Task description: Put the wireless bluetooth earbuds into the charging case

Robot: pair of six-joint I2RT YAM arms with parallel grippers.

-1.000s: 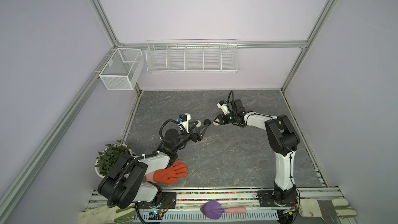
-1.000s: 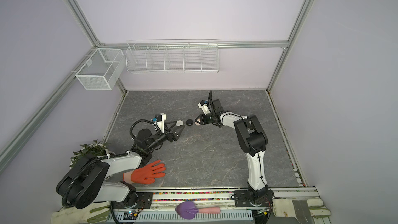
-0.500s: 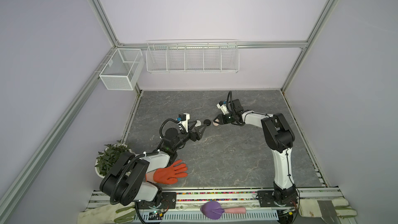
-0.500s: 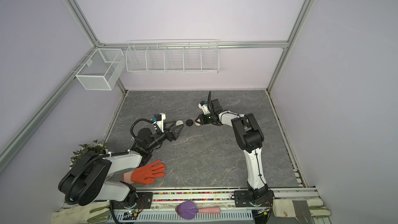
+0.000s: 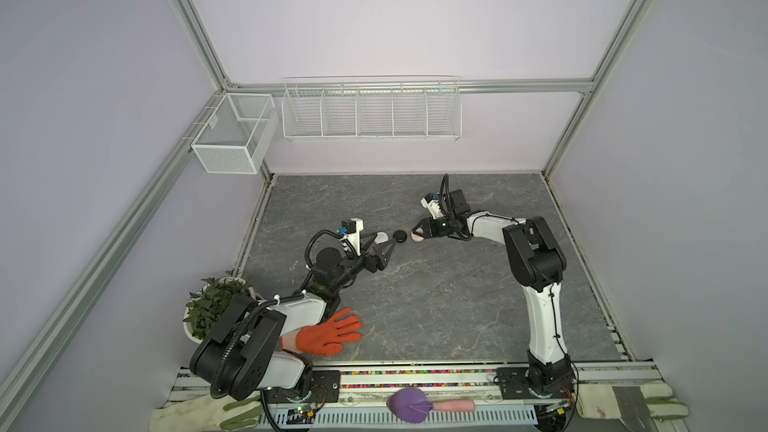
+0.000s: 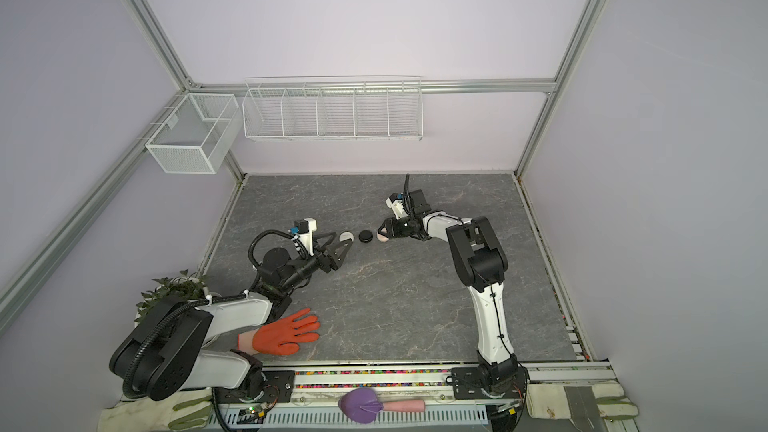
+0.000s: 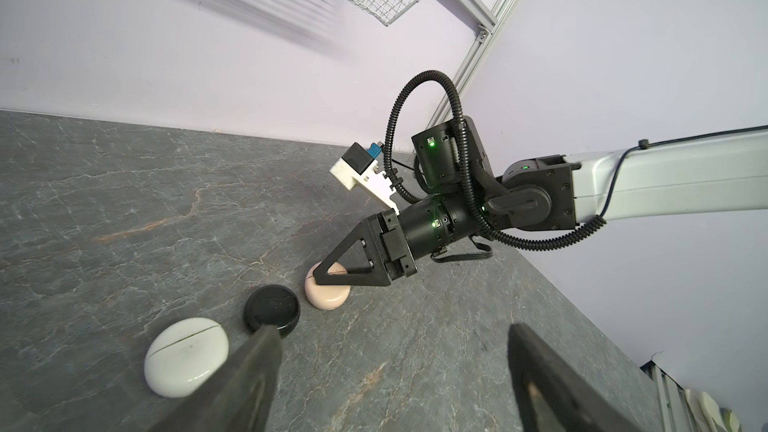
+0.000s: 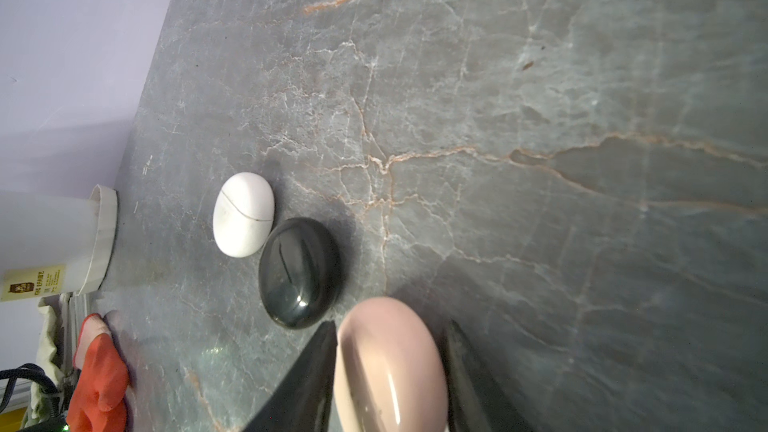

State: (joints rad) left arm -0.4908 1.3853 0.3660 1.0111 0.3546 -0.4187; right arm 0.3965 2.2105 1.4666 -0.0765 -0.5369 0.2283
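While my right gripper (image 8: 390, 324) straddles the pink case (image 8: 388, 367) on the worktop (image 8: 540, 160), I cannot tell whether its fingers press it or stand just clear. That case lies shut just beside the black case (image 8: 299, 272). The white case (image 8: 243, 214) sits just beside the black case, on the opposite side. My left gripper (image 7: 392, 330) gapes wide and empty near the black case.
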